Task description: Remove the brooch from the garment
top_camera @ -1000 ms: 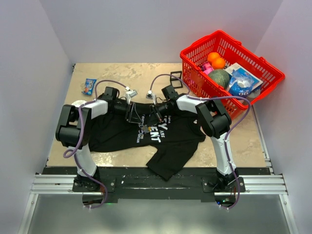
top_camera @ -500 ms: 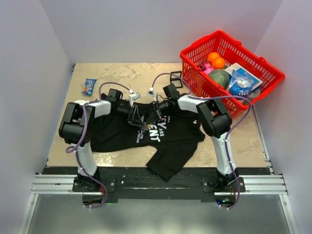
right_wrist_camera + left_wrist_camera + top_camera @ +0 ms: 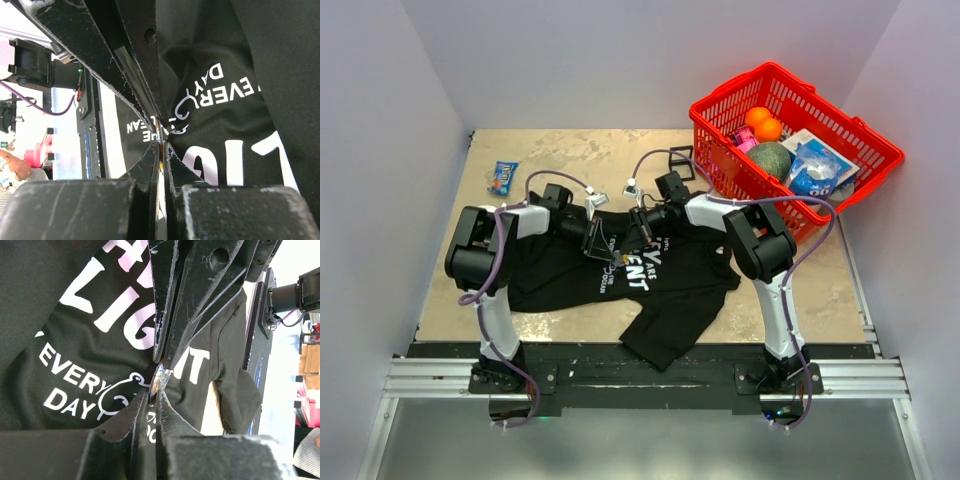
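STEP: gripping brooch on shirt chest, by the lettering | left claw nipped onto its near edge | right claw pressed together just beyond, what it holds unclear | NEXT: probably right claw opening and drawing back while left stays on brooch, cloth kept down on desk.

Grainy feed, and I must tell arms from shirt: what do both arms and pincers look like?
The left arm and right arm have white links, black joint housings and looping purple cables. The left pincer and right pincer have black, scuffed, tapering fingers.
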Tool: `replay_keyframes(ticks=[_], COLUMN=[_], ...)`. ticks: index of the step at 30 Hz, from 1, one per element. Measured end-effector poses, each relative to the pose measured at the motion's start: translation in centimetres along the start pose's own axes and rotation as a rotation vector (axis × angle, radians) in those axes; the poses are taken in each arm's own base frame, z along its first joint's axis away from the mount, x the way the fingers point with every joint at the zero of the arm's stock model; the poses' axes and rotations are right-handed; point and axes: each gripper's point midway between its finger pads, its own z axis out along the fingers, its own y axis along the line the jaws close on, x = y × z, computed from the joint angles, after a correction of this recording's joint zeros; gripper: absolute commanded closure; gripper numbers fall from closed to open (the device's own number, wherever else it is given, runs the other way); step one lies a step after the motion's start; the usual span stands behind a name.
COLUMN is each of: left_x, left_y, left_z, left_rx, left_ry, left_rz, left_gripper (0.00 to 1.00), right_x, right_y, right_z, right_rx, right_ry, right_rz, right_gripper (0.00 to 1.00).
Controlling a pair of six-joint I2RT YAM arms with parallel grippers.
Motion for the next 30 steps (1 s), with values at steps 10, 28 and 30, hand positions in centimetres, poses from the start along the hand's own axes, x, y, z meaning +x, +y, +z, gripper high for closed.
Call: replay_keyframes(ticks=[10,28,30], left_x=[-0.8,-7.0,-7.2], left_y=[-0.5,-1.0,-1.0], left_z=[-0.2,-0.9,-0.7], left_rx=[0.009,-0.096,-0.094], left_ry=[0.025,-0.063,-0.069], left_rz=[-0.024,-0.327,-0.364], left_gripper=[1.00,1.00,1.00], right_x=[-0.3,-5.0,-3.3], right_y=[-1.5,8.4,7.9], right_z=[-0.8,-6.0,-3.9], right_rx=[0.086,0.523,0.540], right_ry=[-0.004,-0.134,-0.083], right_rz=[-0.013,-0.808,-0.810], right_gripper=[0.58,0.50,0.49])
